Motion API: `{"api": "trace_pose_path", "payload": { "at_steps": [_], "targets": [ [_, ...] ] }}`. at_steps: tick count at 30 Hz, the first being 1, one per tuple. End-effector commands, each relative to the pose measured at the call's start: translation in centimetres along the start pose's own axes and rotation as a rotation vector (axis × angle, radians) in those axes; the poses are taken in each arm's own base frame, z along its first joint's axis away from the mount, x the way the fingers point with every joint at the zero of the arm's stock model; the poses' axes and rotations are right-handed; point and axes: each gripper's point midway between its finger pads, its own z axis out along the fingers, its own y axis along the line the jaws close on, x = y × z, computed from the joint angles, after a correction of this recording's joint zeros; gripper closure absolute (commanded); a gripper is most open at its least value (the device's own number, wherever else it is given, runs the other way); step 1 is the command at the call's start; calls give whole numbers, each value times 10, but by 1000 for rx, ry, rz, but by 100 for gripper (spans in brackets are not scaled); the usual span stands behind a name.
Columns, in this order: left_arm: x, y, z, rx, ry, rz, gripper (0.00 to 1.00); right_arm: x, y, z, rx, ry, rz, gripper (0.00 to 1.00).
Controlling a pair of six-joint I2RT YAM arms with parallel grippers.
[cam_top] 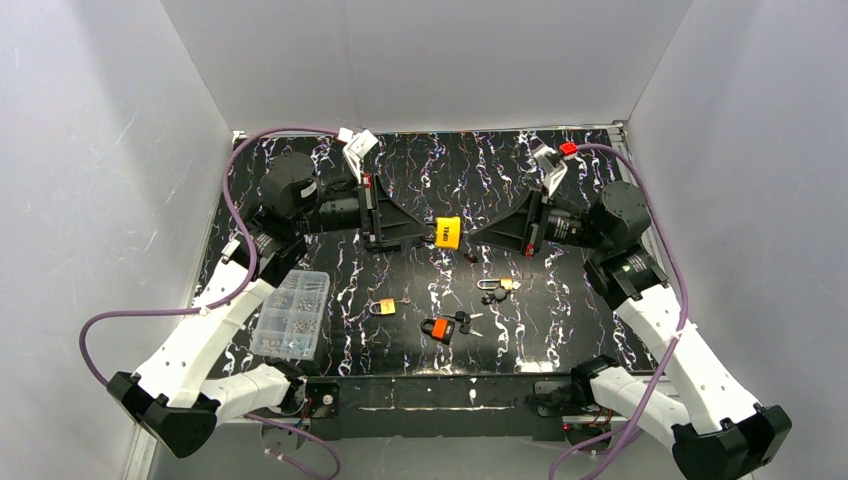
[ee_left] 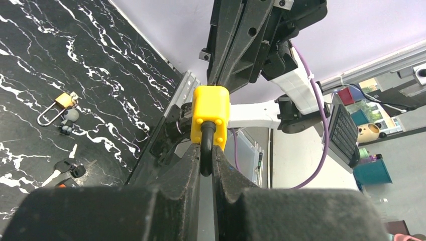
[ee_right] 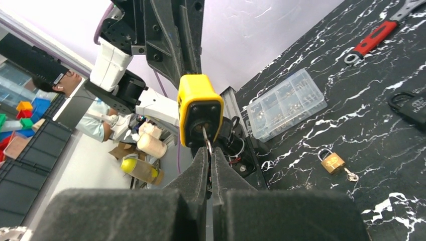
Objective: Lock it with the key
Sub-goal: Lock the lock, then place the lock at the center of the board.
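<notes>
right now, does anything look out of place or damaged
Nothing stands out. The yellow padlock is held up between the arms, the left gripper shut on its shackle, the right gripper shut on the key in its keyhole. Nothing looks spilled or broken.

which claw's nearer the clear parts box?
Left. The left claw grips the yellow padlock by its shackle, right of and beyond the clear parts box; the right claw, shut on the key, sits farther right, past the padlock.

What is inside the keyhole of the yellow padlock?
A metal key sits in the keyhole of the yellow padlock, pinched by the right hand. Its tip is hidden inside; that hand covers its head.
</notes>
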Motion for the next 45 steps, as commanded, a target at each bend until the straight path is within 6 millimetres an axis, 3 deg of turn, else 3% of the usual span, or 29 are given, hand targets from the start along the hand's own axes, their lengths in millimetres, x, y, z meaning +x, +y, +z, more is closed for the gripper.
{"api": "trace_pose_path", "payload": {
  "at_steps": [1, 5, 8, 14, 24, 28, 31, 35, 41, 42, 45],
  "targets": [
    [-11, -4, -10, -11, -52, 50, 100, -5, -3, -12, 32, -48, -38, 99],
    [-11, 8, -8, -39, -62, 31, 100, -4, -24, -20, 115, -74, -4, 99],
    [-12, 33, -3, -125, -70, -11, 100, -6, -63, -29, 299, -121, 56, 99],
    [-6, 114, 24, -329, -46, -152, 100, -5, -130, -44, 583, -186, 163, 99],
    [14, 230, 95, -434, 47, -347, 100, 28, -233, -68, 975, -133, 360, 99],
    [35, 275, 118, -463, 109, -438, 100, 40, -253, -70, 1016, -87, 410, 99],
    [43, 295, 136, -432, 130, -498, 100, 47, -260, -68, 1022, -46, 443, 99],
    [50, 310, 150, -397, 139, -550, 100, 53, -267, -66, 1019, -23, 465, 99],
    [67, 328, 151, -446, 184, -579, 100, 63, -279, -61, 1014, 29, 501, 99],
    [70, 331, 148, -468, 195, -577, 98, 65, -281, -59, 1010, 38, 507, 99],
    [85, 341, 134, -566, 251, -577, 67, 68, -288, -55, 1002, 65, 526, 99]
  ]
}}
